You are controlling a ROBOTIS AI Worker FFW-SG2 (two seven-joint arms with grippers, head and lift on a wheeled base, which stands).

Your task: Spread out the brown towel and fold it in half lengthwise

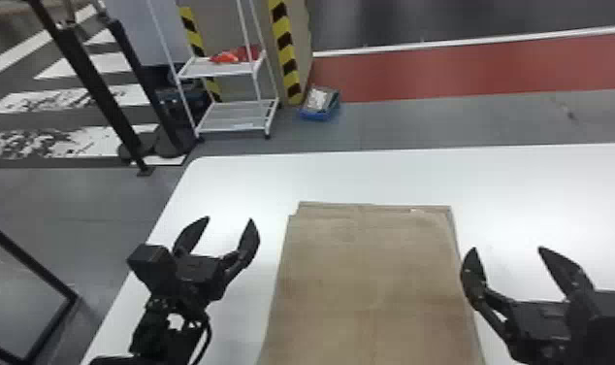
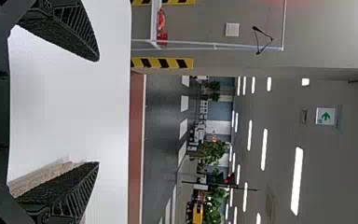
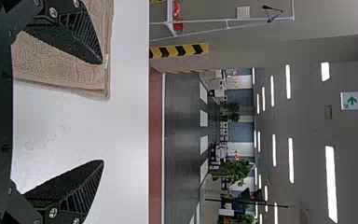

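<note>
White table (image 1: pixel 394 174) | brown towel (image 1: pixel 369 272), white label (image 3: pixel 106 61) | left gripper (image 1: pixel 229 220), right gripper (image 1: pixel 508 248): jaws apart

Soft, matt brown towel (image 1: pixel 369 272) cloth (faintly creased) on smooth, glossy white table (image 1: pixel 243 174).

In the head view, the left claw (image 1: pixel 230 225) sits at the lower left of the frame, its black fingers spread apart and aimed toward the top, with the left arm (image 1: pixel 149 335) coming in from the bottom edge behind it. At the lower right, the right claw (image 1: pixel 508 255) also has its fingers parted widely and pointing up, its wrist (image 1: pixel 605 315) by the right edge.
</note>
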